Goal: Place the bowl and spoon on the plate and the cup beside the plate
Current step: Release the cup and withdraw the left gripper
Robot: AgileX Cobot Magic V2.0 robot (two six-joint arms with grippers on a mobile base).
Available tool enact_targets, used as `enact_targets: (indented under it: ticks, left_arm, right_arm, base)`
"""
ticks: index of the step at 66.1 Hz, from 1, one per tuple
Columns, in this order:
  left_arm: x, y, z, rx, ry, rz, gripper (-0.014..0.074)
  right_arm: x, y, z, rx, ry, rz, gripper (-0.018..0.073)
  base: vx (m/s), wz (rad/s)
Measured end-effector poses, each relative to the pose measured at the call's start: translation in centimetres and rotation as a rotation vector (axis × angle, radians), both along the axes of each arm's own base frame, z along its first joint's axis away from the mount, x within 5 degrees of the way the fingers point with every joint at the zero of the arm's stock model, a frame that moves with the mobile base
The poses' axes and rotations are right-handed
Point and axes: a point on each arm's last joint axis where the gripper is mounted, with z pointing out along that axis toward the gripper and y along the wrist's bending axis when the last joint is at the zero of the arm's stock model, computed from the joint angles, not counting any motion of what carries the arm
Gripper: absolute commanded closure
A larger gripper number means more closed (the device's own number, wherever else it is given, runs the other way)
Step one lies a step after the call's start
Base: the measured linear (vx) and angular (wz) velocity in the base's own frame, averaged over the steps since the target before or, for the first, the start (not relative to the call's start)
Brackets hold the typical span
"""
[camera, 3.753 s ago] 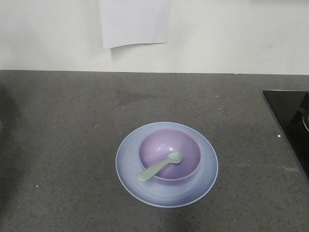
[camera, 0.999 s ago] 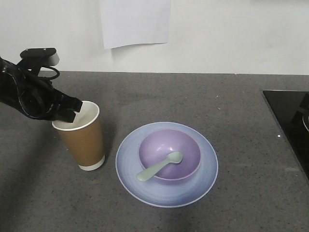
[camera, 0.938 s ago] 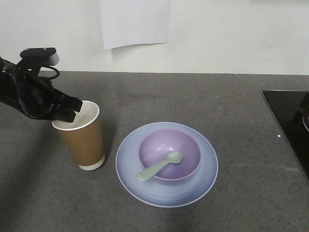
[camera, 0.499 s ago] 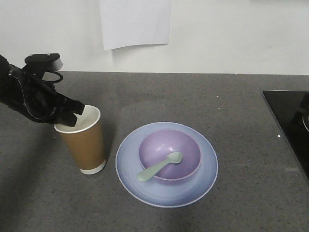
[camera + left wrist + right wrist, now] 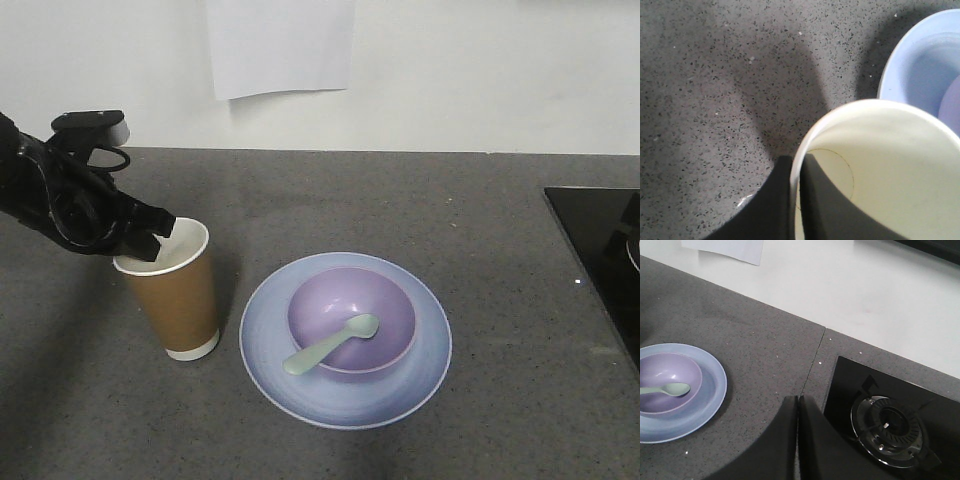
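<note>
Left hand (image 5: 152, 232) is clamped on the cup (image 5: 170, 290) rim, one finger inside. Cup stands upright on the counter (image 5: 400, 200), just left of the plate (image 5: 345, 398). Bowl (image 5: 352, 315) sits on plate; spoon (image 5: 330, 345) rests in bowl. Right hand (image 5: 797, 440) fingers are together.

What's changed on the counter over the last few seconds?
The cup arrived, carried in by the left claw, which still pinches its rim; it now stands left of the plate, apart from it. Bowl and spoon haven't moved.
</note>
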Motion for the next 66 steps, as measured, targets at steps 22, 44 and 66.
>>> enact_targets:
  ticks: [22, 44, 66]
  left_arm:
    - [-0.2, 0.0, -0.3, 0.005, 0.036, -0.012, 0.0318]
    - [-0.8, 0.1, 0.9, 0.001, -0.006, -0.01, 0.0246]
    - [-4.5, 0.8, 7.1, -0.02, -0.246, -0.008, 0.0259]
  right_arm:
    - [0.0, 0.0, 0.0, 0.0, 0.0, 0.0, 0.0564]
    - [0.0, 0.0, 0.0, -0.001, 0.0, -0.001, 0.0564]
    - [0.6, 0.2, 1.2, 0.011, -0.143, 0.016, 0.0564]
  base:
    - [0.0, 0.0]
    - [0.0, 0.0]
    - [0.0, 0.0]
